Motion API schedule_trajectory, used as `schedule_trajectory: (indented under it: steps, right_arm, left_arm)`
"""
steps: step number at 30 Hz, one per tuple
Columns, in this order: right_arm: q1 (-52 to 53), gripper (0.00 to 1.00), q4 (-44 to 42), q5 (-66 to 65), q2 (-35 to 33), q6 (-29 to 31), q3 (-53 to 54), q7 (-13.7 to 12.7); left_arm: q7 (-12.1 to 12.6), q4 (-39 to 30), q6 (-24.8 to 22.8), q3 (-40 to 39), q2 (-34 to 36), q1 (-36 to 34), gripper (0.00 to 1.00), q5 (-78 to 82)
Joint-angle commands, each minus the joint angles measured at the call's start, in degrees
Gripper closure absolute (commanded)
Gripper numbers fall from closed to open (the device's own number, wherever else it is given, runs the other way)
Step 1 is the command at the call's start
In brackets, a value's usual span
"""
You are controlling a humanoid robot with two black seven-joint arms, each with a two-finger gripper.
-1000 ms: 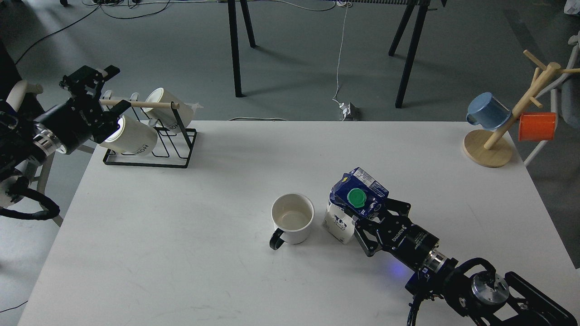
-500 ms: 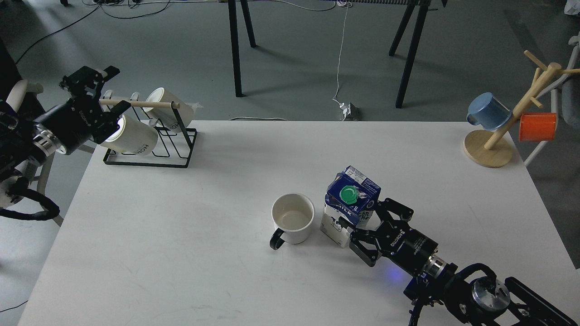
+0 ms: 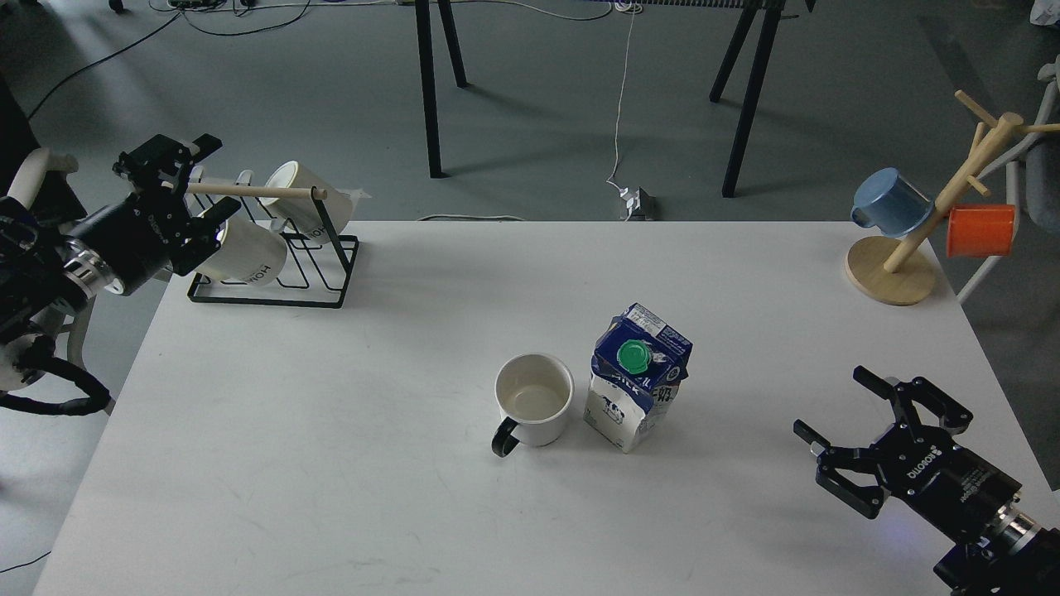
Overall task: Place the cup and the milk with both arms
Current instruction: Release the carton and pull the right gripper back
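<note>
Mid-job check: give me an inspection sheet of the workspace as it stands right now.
Surface: white table, bare around the job's things.
Job's things: cup upright, handle toward me; milk upright just right of it, capped.
Clutter: wire rack with cream mugs, back left; mug tree with blue and orange mugs, back right.
Grippers: right gripper open, clear of the milk; left gripper open at the rack.
Cables: white cable on floor.
Surroundings: grey floor, black table legs.

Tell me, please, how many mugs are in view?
5: white cup beside the milk; two cream mugs on the black rack; blue mug and orange mug on the wooden tree. None seems hidden.
</note>
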Motion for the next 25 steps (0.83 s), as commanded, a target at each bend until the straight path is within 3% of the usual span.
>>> schedule_trajectory:
  steps: [1,6,11,25]
  right_arm:
    - [1.7,0.02,-1.5,0.8,-3.4,0.0,7.7,0.0]
    - [19.4,0.02,-13.8,0.6,-7.7,0.0,5.4,0.0]
    - [32.0,0.02,-23.2,0.5,-7.5,0.0,-2.8,0.0]
    - [32.7,0.02,-24.0,0.3,-3.9,0.0,-4.6,0.0]
  left_arm:
    - [0.0,-0.1,0.0,0.1,0.0,1.4,0.09,0.0]
    - [0.0,-0.2,0.0,0.0,0.2,2.4,0.09,-0.1]
    - [0.0,-0.7,0.0,-0.2,0.2,2.3,0.09,-0.1]
    - [0.0,-0.7,0.0,-0.7,0.2,1.3,0.09,-0.1]
